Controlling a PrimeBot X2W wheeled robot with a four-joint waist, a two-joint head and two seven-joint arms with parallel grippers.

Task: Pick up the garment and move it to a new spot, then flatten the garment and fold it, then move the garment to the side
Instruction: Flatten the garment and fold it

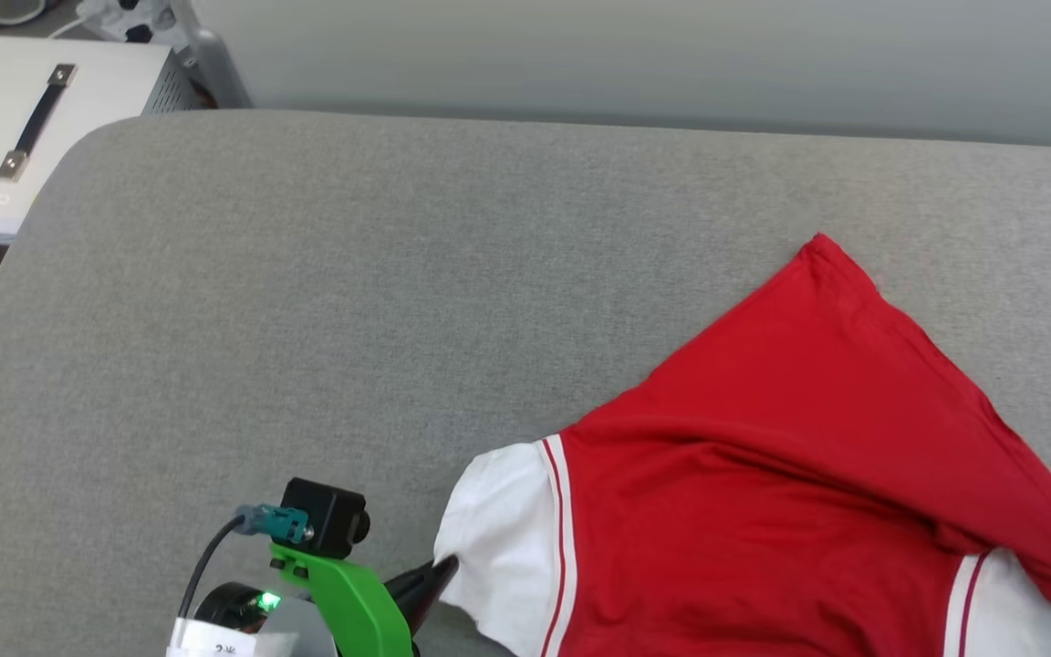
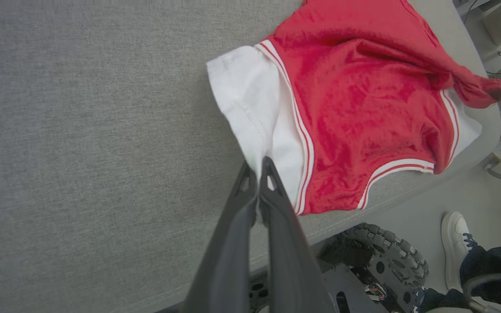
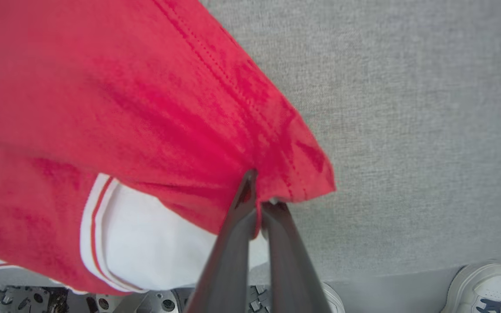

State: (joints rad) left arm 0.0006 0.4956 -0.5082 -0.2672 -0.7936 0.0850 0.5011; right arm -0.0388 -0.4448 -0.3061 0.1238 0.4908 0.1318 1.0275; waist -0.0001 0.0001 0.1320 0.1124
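The garment (image 1: pixel 781 474) lies on the grey table, a red jersey with short white sleeves and red-and-white striped trim; its lettering is hidden. A red corner is folded down over its right side. My left gripper (image 1: pixel 442 573) is shut on the edge of the left white sleeve (image 2: pixel 250 104), with its tips (image 2: pixel 257 171) pinching that hem. In the right wrist view, my right gripper (image 3: pixel 259 195) is shut on the red hem corner (image 3: pixel 307 174), which lies over the right white sleeve (image 3: pixel 155 243).
The grey cloth-covered table (image 1: pixel 352 301) stretches wide to the left and far side. A white metal box with a handle (image 1: pixel 24 128) stands off the table's far left corner. A person's white shoes (image 3: pixel 481 287) stand on the floor by the near edge, beside the robot's wheeled base (image 2: pixel 381 261).
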